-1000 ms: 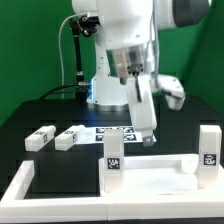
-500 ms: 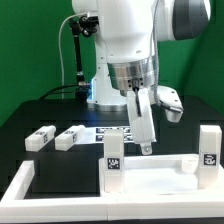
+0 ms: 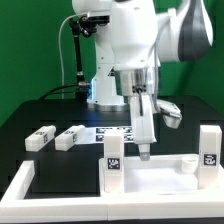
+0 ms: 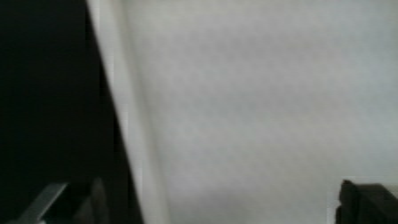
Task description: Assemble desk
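Observation:
The desk's white tabletop [image 3: 160, 183] lies flat at the front of the black table. Two square legs with tags stand upright on it, one at its near left corner [image 3: 113, 170] and one at its right side [image 3: 208, 148]. Two more legs lie loose on the table at the exterior view's left [image 3: 41, 137] [image 3: 68, 139]. My gripper [image 3: 143, 151] hangs just over the tabletop's back rim, pointing down. In the wrist view the gripper [image 4: 210, 205] is open, its dark fingertips [image 4: 368, 200] far apart. The white tabletop [image 4: 240, 100] fills the space between them, and nothing is held.
The marker board [image 3: 108, 130] lies flat behind the tabletop, near the robot's base. A white border strip [image 3: 18, 186] edges the table at the front left. A green backdrop and a cable stand behind the arm.
The gripper has come down and forward toward the tabletop's back rim, and the wrist has turned. The jaws stay open. The legs and tabletop have not moved.

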{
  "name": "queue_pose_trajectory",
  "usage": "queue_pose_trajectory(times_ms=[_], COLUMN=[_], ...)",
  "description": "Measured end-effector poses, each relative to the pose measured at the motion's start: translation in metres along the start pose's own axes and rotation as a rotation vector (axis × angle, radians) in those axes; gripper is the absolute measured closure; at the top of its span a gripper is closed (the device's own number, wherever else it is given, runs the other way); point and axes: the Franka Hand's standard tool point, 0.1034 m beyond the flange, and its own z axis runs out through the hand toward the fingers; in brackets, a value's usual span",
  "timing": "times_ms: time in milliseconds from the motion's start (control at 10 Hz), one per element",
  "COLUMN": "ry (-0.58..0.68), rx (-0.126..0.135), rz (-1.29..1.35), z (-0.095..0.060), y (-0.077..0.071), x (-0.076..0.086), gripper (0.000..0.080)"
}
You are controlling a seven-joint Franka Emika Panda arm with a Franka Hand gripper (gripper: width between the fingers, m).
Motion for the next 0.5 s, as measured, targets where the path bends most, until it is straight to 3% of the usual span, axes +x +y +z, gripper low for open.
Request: queue_pose_trajectory(times_ms=[100,200,400,500], ry=[0.006,0.01,-0.032,-0.027], rx=[-0.02,-0.024,-0.104,-0.092], rz=[-0.011,-0.021,-0.046,-0.05], z=[0.009,0.011,0.013,0.013], y=[0.007,0.008,0.012,0.01], x=[0.002,0.007,0.018,0.017], gripper=[0.015,0.015,0.015,0.0162])
